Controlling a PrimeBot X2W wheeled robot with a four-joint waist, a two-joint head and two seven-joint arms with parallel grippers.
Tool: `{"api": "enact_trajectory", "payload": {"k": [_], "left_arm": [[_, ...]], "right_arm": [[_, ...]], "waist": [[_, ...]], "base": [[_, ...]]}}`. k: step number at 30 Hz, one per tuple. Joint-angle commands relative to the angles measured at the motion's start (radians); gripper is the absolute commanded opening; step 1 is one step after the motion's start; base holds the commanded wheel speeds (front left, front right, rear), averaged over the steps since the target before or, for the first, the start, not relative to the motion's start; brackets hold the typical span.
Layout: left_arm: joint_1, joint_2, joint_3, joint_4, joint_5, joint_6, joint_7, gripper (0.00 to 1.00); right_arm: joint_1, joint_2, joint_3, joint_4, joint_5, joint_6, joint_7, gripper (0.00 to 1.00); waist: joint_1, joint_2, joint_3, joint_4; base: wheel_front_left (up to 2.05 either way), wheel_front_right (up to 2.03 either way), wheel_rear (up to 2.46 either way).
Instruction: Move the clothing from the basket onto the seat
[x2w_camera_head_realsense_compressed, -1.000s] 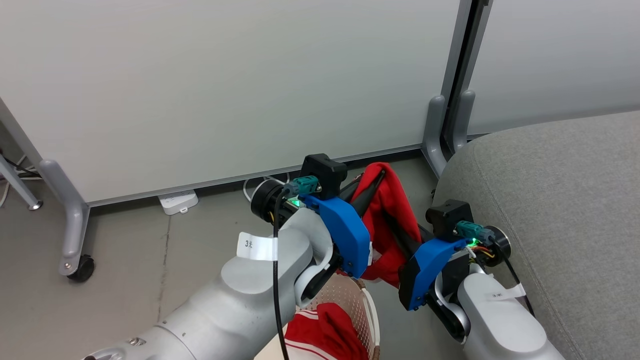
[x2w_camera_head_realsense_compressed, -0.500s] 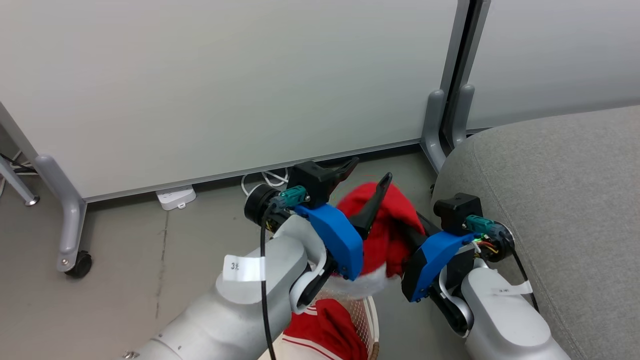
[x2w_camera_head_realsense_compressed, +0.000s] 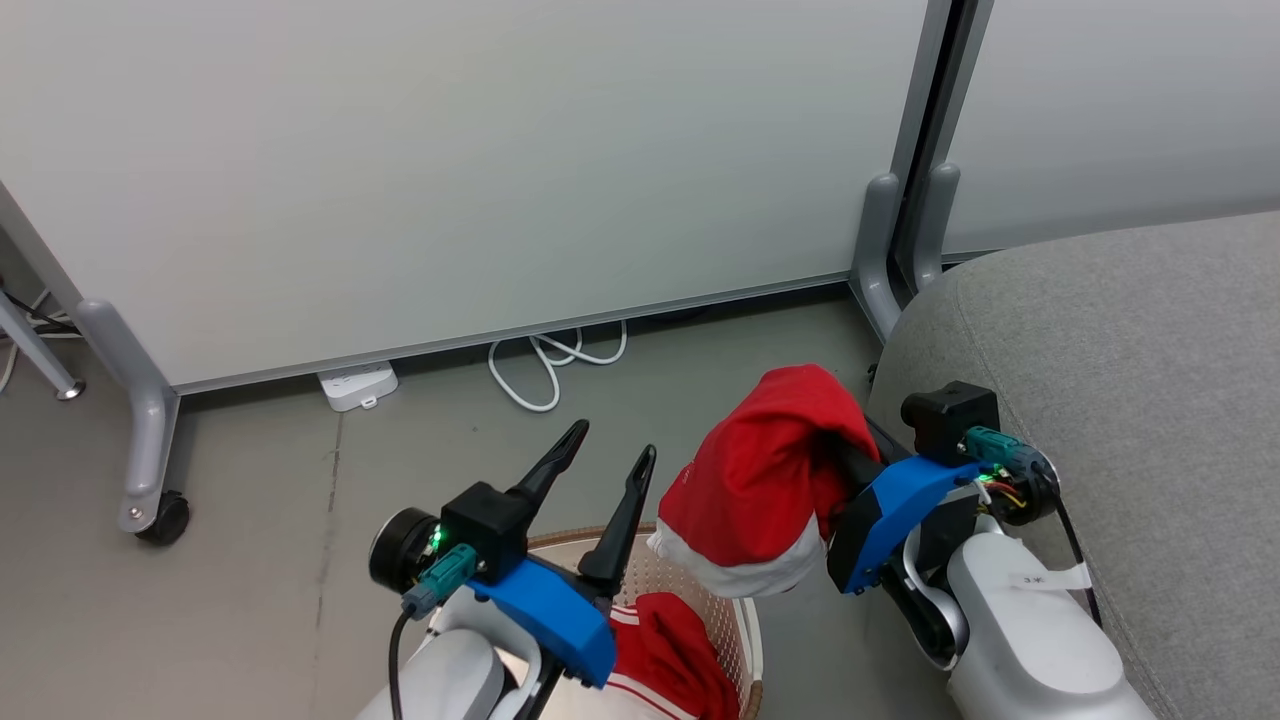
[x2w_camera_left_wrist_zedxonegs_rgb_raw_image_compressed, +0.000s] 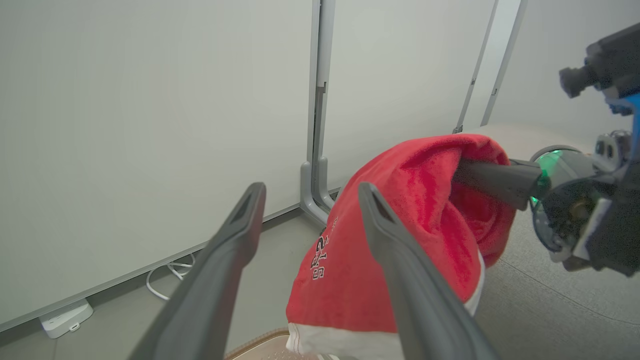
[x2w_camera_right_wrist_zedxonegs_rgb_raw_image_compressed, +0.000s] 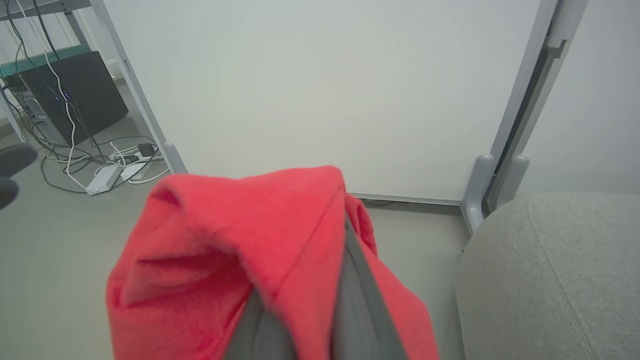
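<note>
Red clothing (x2w_camera_head_realsense_compressed: 760, 480) hangs pinched in the right gripper (x2w_camera_head_realsense_compressed: 848, 465) above the basket (x2w_camera_head_realsense_compressed: 700, 585) rim, with the left gripper (x2w_camera_head_realsense_compressed: 614, 440) spread wide over it.

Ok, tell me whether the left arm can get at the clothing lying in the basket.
Probably yes: the open left gripper hovers just above the basket, and nothing covers the clothing inside.

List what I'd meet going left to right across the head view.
Black caster wheel, white plastic power strip, left gripper, red and white fabric garment, grey upholstered seat cushion.
</note>
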Motion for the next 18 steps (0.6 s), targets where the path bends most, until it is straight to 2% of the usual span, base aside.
{"api": "enact_trajectory", "payload": {"k": [1,7,18], "left_arm": [[0.024,0.005,0.021,-0.01,0.021,-0.006,-0.005,1.0],[0.143,-0.007,0.142,-0.047,0.108,-0.028,-0.005,1.0],[0.221,-0.044,0.245,-0.054,0.195,-0.068,-0.005,1.0]], "right_arm": [[0.013,-0.003,-0.004,-0.009,-0.007,0.0,0.0,0.0],[0.025,-0.003,-0.015,-0.021,-0.011,0.0,0.009,0.0],[0.042,-0.003,-0.031,-0.045,-0.021,0.0,0.023,0.0]], "waist": [[0.0,0.0,0.0,0.001],[0.0,0.0,-0.002,0.001],[0.0,0.0,-0.002,0.01]], "base": [[0.0,0.0,0.0],[0.0,0.0,0.0],[0.0,0.0,0.0]]}}
